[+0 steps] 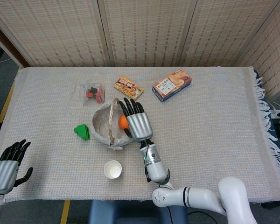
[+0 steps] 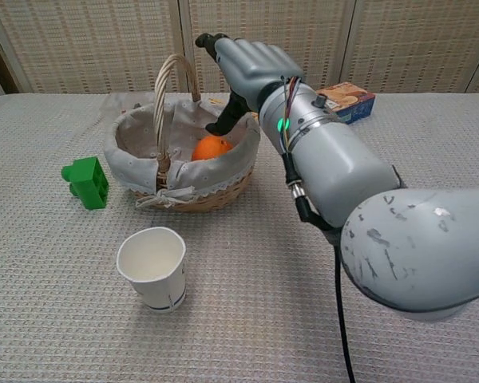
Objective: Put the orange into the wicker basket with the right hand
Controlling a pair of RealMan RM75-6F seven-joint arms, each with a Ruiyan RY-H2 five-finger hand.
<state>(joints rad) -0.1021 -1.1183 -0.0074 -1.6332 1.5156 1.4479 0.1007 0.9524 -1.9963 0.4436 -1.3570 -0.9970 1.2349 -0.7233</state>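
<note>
The orange (image 2: 211,148) sits inside the wicker basket (image 2: 215,191), on the cloth lining, toward the right side of the bowl near the middle of the chest view. The right hand (image 1: 136,122) hovers just above it, fingers (image 1: 129,107) stretched out and spread, holding nothing. In the head view the orange peeks out just left of the palm edge, so it lies under and a little to the left of the hand, apart from the fingertips as far as I can see. It's round, so no long axis matters.

The placing looks done to me; what is left is lifting the hand straight up and back toward the lower right, clear of the basket handle (image 2: 166,88), which arches just left of the fingers.

The left hand (image 1: 7,165) rests far off at the lower left corner, fingers loosely parted and holding nothing.
</note>
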